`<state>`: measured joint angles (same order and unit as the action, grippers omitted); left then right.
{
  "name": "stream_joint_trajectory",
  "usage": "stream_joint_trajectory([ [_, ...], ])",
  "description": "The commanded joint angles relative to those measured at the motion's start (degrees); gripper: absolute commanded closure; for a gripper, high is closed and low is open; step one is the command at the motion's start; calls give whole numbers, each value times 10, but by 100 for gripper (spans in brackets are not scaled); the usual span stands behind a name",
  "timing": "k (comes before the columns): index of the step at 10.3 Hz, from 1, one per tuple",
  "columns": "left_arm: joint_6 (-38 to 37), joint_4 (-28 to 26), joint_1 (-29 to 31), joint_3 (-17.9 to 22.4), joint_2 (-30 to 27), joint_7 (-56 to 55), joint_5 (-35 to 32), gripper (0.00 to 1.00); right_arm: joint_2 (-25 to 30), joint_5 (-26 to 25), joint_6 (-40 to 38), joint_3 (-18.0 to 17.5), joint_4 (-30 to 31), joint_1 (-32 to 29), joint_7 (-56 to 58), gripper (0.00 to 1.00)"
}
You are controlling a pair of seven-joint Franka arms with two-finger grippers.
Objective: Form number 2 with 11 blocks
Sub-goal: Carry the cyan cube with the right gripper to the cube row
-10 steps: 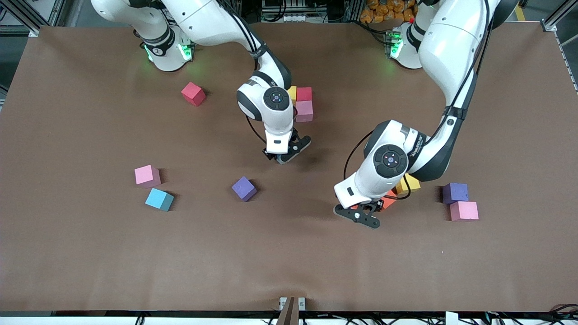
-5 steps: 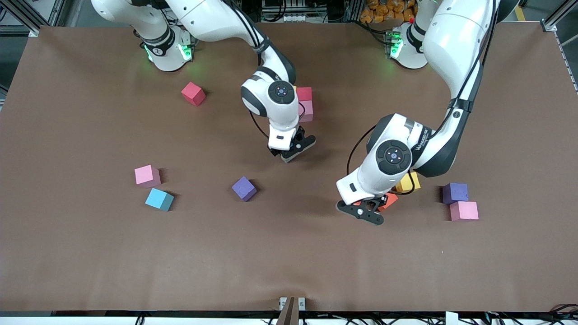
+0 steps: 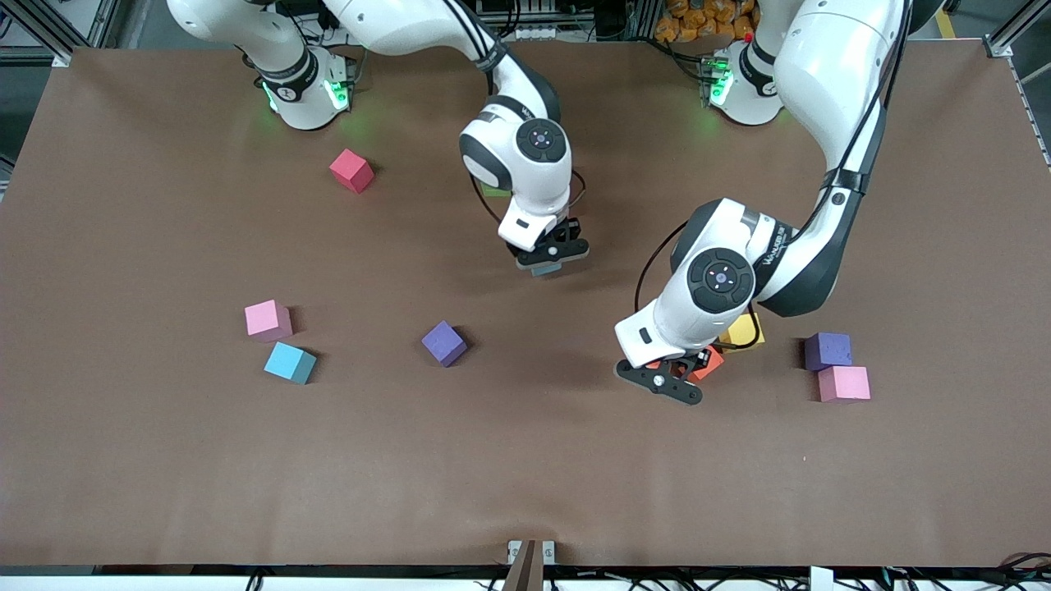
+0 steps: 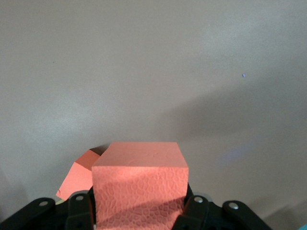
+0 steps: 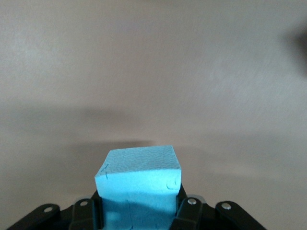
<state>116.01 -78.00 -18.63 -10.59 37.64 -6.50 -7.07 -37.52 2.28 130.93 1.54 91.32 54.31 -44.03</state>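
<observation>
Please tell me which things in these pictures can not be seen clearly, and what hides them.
- Front view: the started digit is hidden under the right arm; only a green block peeks out.
- Front view: the orange block in the left gripper is mostly covered.
- Front view: the yellow block is partly hidden by the left arm.

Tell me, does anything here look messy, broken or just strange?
Nothing looks broken or spilled. The loose blocks simply lie scattered at odd angles, like the red block and purple block. The left gripper holds an orange block; the right gripper holds a blue block.
</observation>
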Motion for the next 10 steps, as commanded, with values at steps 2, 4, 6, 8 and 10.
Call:
stream_joint_trajectory([
  [2,-11,-8,6,-3,-13,31,12,93,-2,36,-5,-2,5,10,-47,100],
  [4,-11,-8,7,-2,-13,50,9,92,-9,38,-5,-1,12,19,-62,100],
  [6,-11,-8,8,0,-13,65,9,92,-19,38,-1,-1,11,25,-84,100],
  [8,-11,-8,8,0,-17,66,9,92,-27,38,7,-1,11,33,-98,100],
  [10,-11,-8,8,1,-17,66,9,92,-32,37,14,-1,11,34,-98,100],
])
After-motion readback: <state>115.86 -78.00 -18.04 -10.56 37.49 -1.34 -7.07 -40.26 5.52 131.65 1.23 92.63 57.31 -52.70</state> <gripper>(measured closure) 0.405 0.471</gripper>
